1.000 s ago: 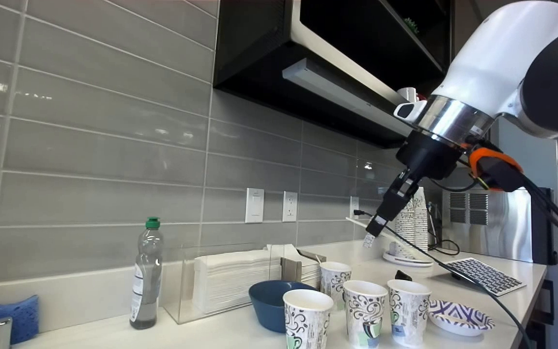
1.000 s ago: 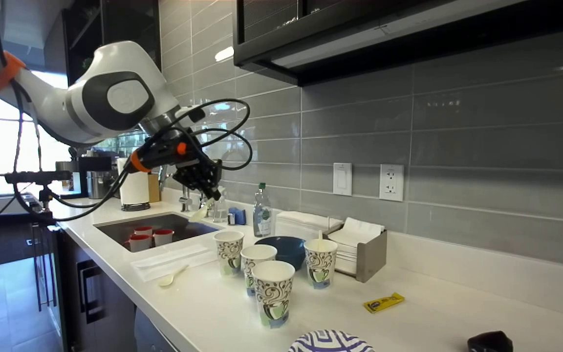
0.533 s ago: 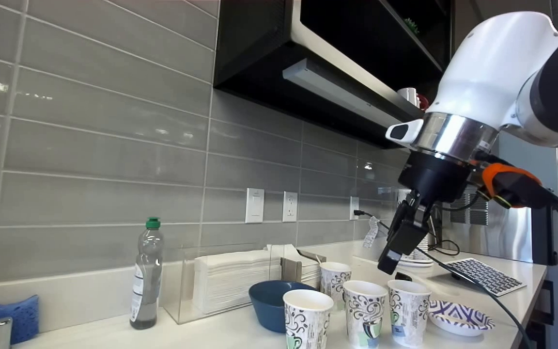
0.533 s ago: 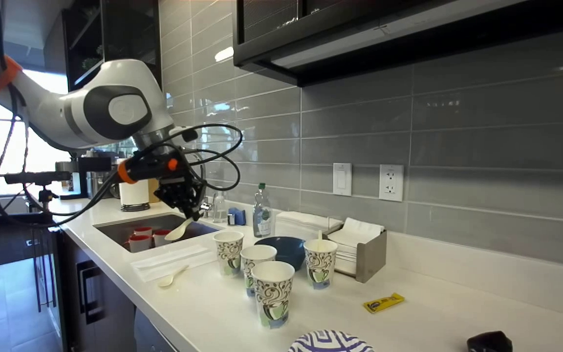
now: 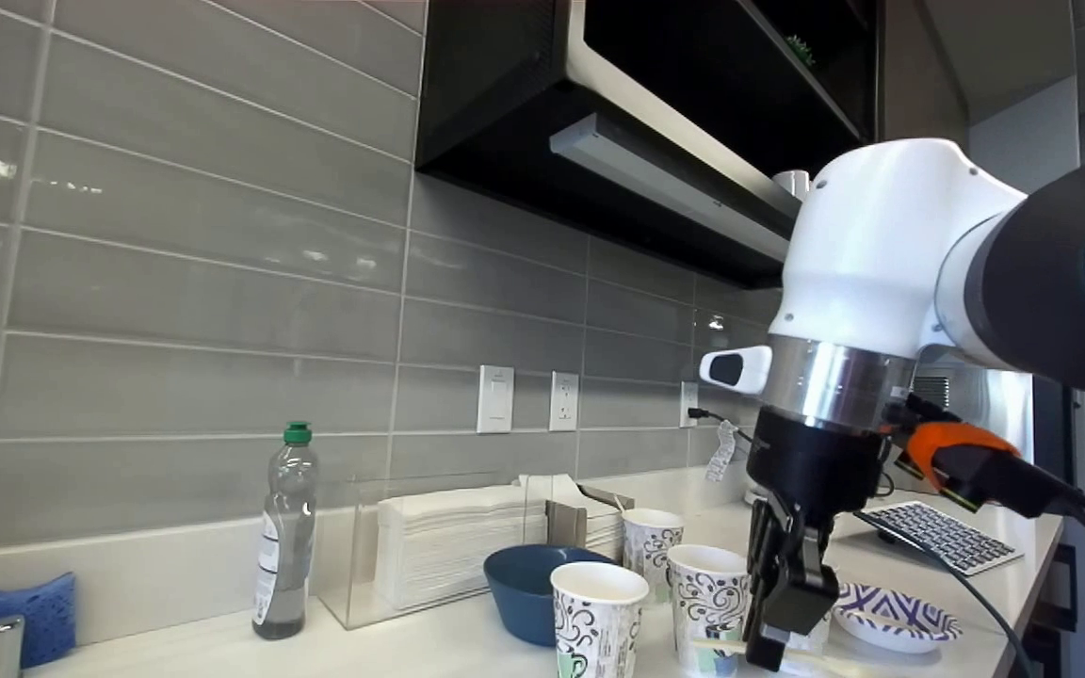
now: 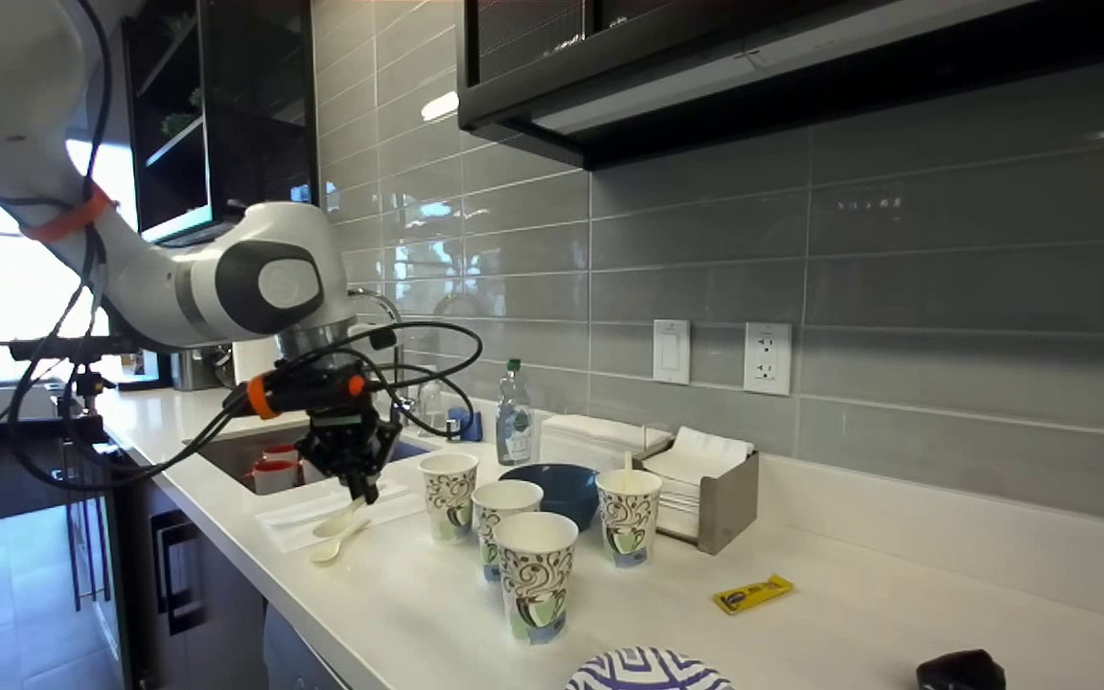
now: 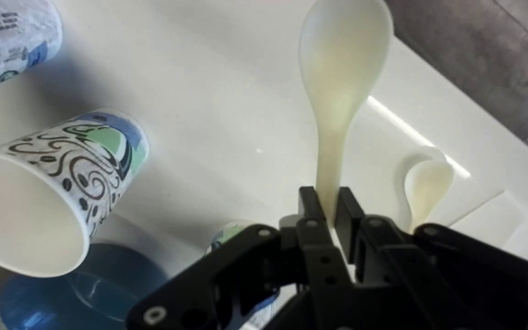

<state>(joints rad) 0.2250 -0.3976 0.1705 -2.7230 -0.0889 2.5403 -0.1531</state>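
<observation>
Room is seen between swirl-patterned paper cups (image 7: 87, 169) and the edge of the white tabletop (image 7: 227, 110); a cream plastic spoon (image 7: 338, 98) is pinched by near-closed jaws.

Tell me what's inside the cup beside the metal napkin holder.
A pale handle pokes out of the cup; the cup itself hides the handle's lower end and anything deeper.

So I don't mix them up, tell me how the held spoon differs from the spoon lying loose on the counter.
The held spoon is clamped by its handle in the pincer; the loose spoon is ungripped, its bowl on the counter. In the wrist view, the held spoon looks larger, being nearer the camera; the loose spoon looks smaller. Both are cream-colored with rounded bowls.
</observation>
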